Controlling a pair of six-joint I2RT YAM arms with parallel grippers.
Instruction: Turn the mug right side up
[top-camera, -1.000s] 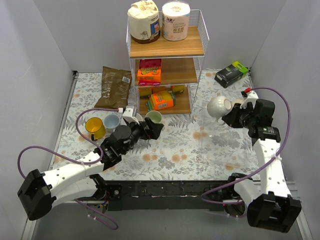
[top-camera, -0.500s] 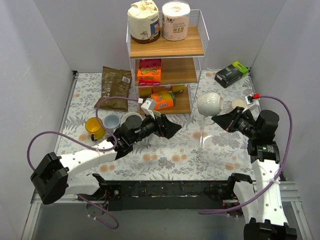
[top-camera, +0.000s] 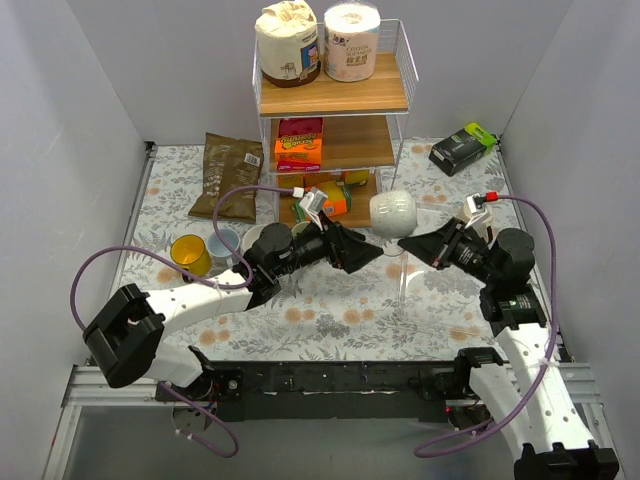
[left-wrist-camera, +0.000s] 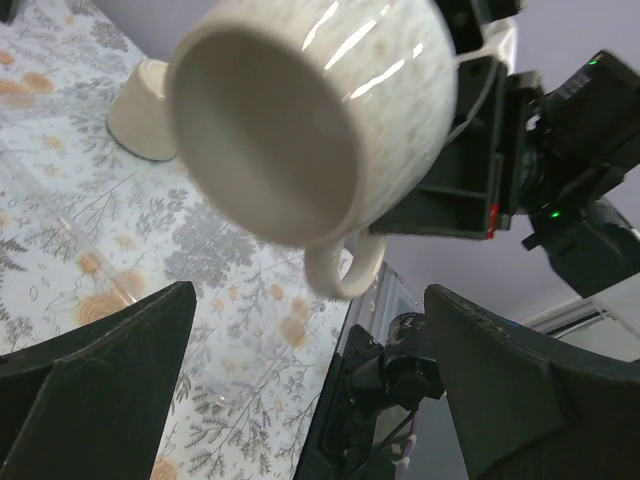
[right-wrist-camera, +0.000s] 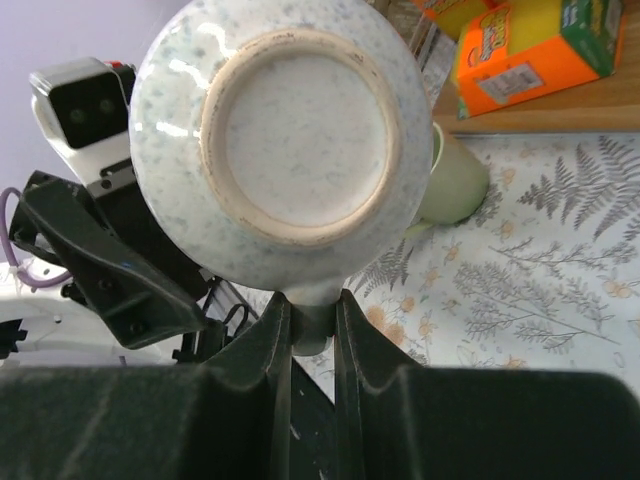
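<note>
The white speckled mug (top-camera: 392, 213) hangs in the air at the table's middle, lying on its side. My right gripper (top-camera: 425, 245) is shut on its handle. The right wrist view shows the mug's base (right-wrist-camera: 300, 140) above the right gripper (right-wrist-camera: 312, 320). My left gripper (top-camera: 365, 255) is open, just left of and below the mug, apart from it. The left wrist view looks into the mug's open mouth (left-wrist-camera: 270, 130), with its handle hanging down, and my left gripper (left-wrist-camera: 315, 385) is spread wide below it.
A wire shelf rack (top-camera: 335, 95) with toilet rolls and snack boxes stands behind. A yellow mug (top-camera: 188, 256), a pale mug (top-camera: 222, 243) and a brown bag (top-camera: 229, 175) sit at the left. A black box (top-camera: 460, 148) lies far right. A cream cup (left-wrist-camera: 145, 110) stands upside down on the cloth.
My right arm has carried the mug left toward the table's middle. My left gripper has reached right and up toward the mug and now stands open close under it.
</note>
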